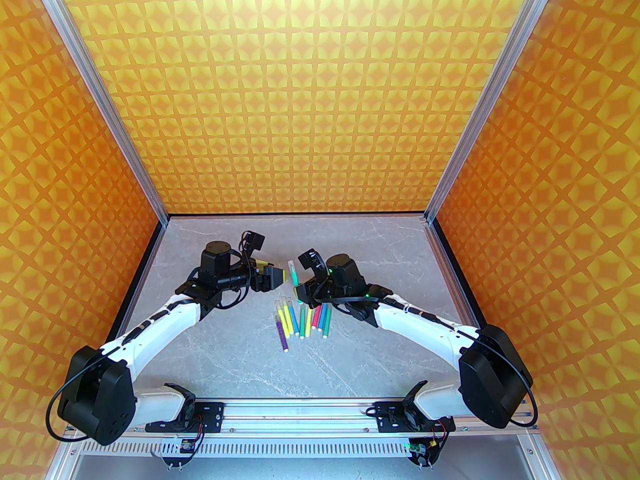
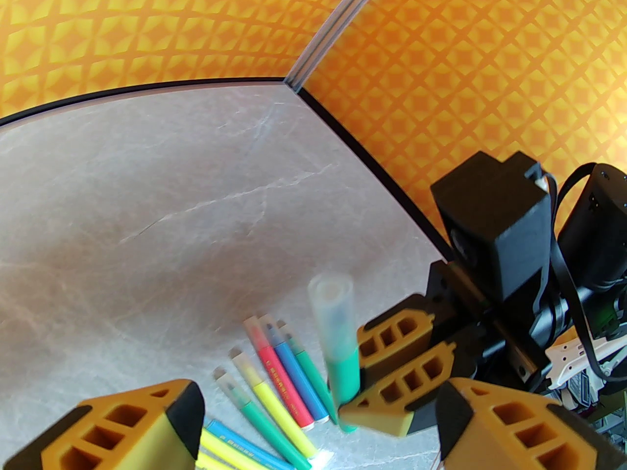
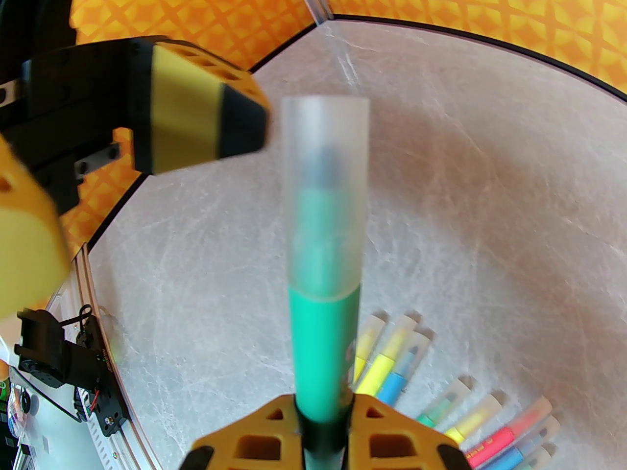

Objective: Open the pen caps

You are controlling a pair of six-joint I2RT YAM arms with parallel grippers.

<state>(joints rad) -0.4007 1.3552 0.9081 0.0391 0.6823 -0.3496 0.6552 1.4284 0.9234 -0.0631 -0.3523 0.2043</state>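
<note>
Standing in right pincer [image 3: 323,426], green pen [image 3: 323,340] seemingly points cap-up.

1. Green pen [image 3: 325,340]: lower end hidden inside the right gripper [image 3: 325,424] and cut off at the bottom edge.
2. Cap [image 3: 325,184]: blurred; the tip inside is indistinct.
3. Left gripper [image 2: 318,407]: both fingers [image 2: 147,424] cut off at the bottom edge of the left wrist view.
4. Loose pens [image 2: 281,380]: several partly hidden behind one finger; printing unreadable.

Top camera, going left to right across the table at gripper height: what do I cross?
The left gripper, open → green pen, cap on → right gripper, shut on that pen.
</note>
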